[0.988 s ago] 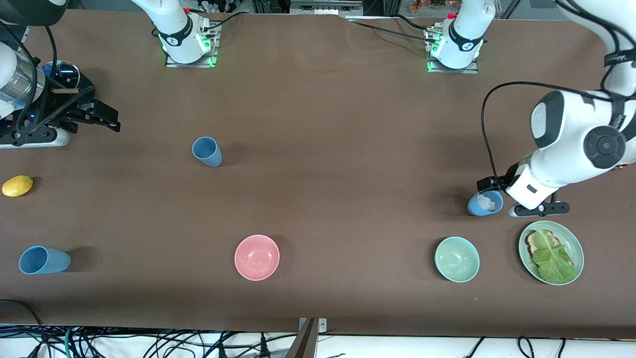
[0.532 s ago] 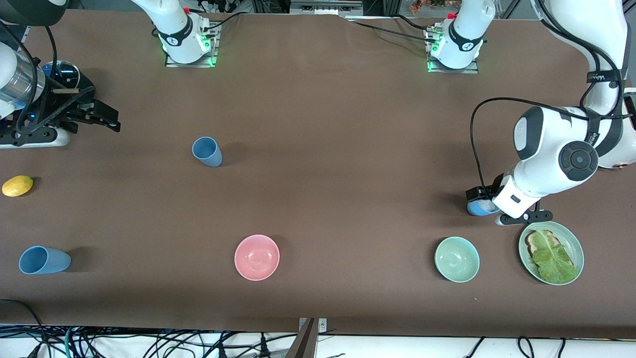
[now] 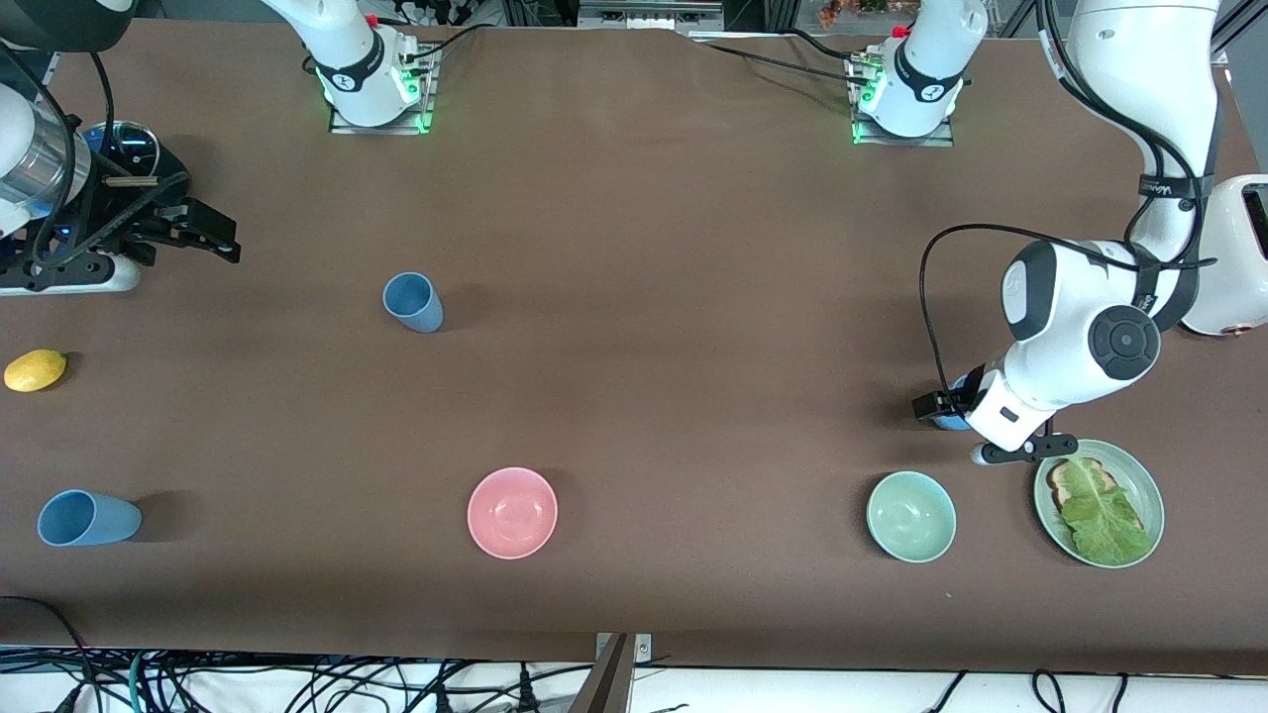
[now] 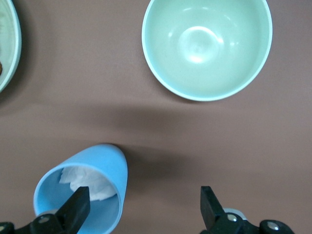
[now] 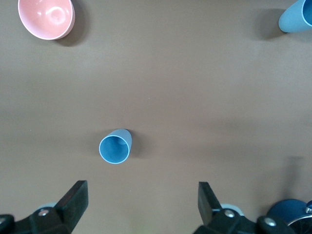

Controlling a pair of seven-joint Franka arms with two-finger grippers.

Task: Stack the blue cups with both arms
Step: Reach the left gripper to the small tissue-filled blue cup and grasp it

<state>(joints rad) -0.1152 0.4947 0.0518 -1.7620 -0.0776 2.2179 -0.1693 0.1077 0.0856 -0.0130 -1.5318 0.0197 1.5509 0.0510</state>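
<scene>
Brown surface [image 3: 693, 248] w/ cups scattered; left gripper [image 4: 144, 209] spread over the paper-stuffed blue cup [image 4: 85, 187], needs to straddle it then pinch; right gripper [image 5: 141, 202] spread, waiting.

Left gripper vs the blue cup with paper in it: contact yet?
Cannot tell. In the left wrist view one finger of the open left gripper overlaps the rim of the blue cup, but contact isn't plain. In the front view the arm hides it.

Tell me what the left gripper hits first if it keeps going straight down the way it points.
Probably the blue cup holding crumpled white paper: one finger of the open left gripper sits over its mouth, though depth is unclear.
</scene>
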